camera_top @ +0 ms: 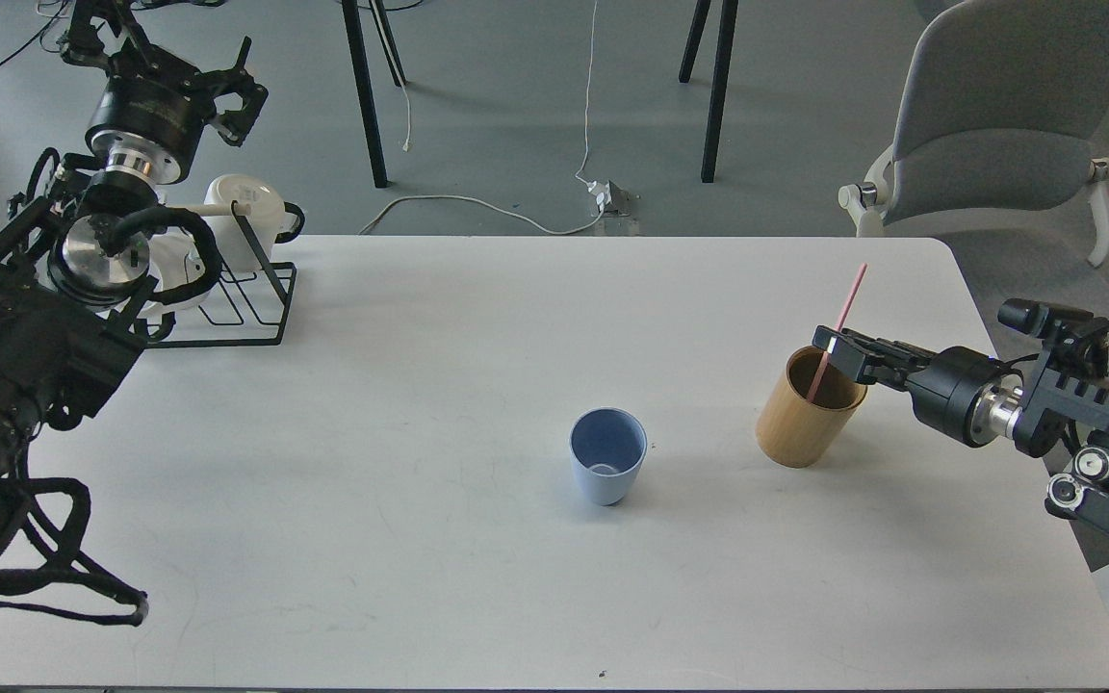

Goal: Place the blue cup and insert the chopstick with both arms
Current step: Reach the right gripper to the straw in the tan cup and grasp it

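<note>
The blue cup [607,468] stands upright and empty on the white table [420,385], right of centre. To its right stands a tan bamboo cylinder [805,419] with the pink chopstick [850,298] leaning in it, top end up and to the right. My right gripper [836,346] comes in from the right and sits at the stick, just above the cylinder's rim; its fingers overlap, so I cannot tell whether they hold the stick. My left gripper [162,53] is far away at the back left, above the rack, open and empty.
A black wire rack [246,298] with white mugs [248,207] stands at the table's back left corner, partly behind my left arm. A grey chair [997,125] stands off the table's back right. Table legs and cables lie on the floor behind.
</note>
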Action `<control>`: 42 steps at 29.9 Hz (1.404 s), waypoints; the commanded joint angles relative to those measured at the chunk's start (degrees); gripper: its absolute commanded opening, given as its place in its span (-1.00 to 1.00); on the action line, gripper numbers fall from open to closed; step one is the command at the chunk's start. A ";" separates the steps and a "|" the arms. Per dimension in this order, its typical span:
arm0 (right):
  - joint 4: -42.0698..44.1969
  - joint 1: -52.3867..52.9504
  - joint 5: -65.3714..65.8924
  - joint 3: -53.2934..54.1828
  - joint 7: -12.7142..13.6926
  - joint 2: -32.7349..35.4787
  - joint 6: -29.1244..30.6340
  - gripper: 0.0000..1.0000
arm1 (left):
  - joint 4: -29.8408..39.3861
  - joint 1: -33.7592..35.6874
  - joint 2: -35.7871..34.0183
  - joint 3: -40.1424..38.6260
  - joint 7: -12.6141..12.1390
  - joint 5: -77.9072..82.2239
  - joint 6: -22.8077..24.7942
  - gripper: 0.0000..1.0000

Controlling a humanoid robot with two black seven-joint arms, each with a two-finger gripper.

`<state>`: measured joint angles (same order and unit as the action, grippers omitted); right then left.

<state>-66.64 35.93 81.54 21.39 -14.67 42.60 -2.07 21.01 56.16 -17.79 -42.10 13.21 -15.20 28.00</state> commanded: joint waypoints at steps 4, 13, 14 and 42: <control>1.42 0.98 0.02 -0.04 -0.09 -0.32 -0.04 -0.86 | 0.00 0.09 -0.23 0.00 -0.11 0.00 0.00 0.99; 1.69 1.16 0.02 -0.04 0.00 -1.20 -0.04 -0.52 | 0.00 0.00 -0.23 0.00 -0.20 0.00 0.00 0.99; 1.69 1.16 0.02 -0.04 0.00 -1.29 -0.04 -0.52 | 0.00 0.00 -0.23 0.09 -0.20 0.00 0.00 0.99; -5.25 4.40 -0.06 -0.12 0.08 5.21 0.40 -0.92 | 0.09 0.00 -1.99 -0.26 -0.11 0.00 0.00 0.99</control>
<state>-68.76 39.05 81.44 21.18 -14.68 44.30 -1.89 21.10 56.16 -19.74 -42.25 13.10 -15.20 28.00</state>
